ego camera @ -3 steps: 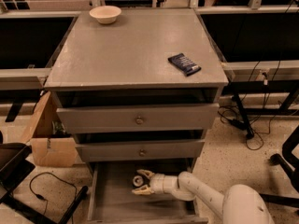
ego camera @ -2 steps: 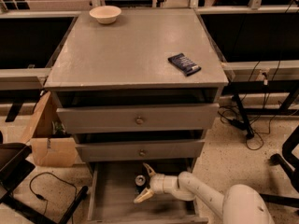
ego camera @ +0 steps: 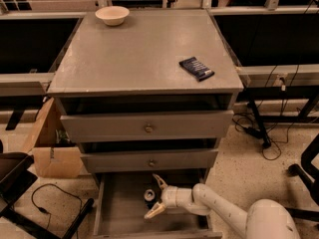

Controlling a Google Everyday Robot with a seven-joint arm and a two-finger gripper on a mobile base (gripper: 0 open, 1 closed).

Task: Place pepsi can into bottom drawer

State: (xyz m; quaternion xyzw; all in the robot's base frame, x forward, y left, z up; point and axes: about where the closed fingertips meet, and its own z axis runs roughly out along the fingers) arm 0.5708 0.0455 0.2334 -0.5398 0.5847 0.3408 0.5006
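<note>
The bottom drawer (ego camera: 117, 218) of the grey cabinet is pulled open. The pepsi can (ego camera: 149, 195), dark with a silver top, stands upright on the drawer floor near the middle. My gripper (ego camera: 156, 196) reaches into the drawer from the right. Its fingers are spread wide apart, one tip above the can and one below, and they do not clasp the can. The white arm (ego camera: 224, 213) runs off to the lower right.
A flat dark-blue snack packet (ego camera: 196, 68) lies on the cabinet top (ego camera: 139, 54) at the right. A cream bowl (ego camera: 112, 15) stands at its back left. Two upper drawers with brass knobs (ego camera: 148, 129) are shut. A cardboard box (ego camera: 50, 143) and cables lie at the left.
The fingers were closed around the can a second ago. They have spread wide and let the can go, and it stands on the drawer floor.
</note>
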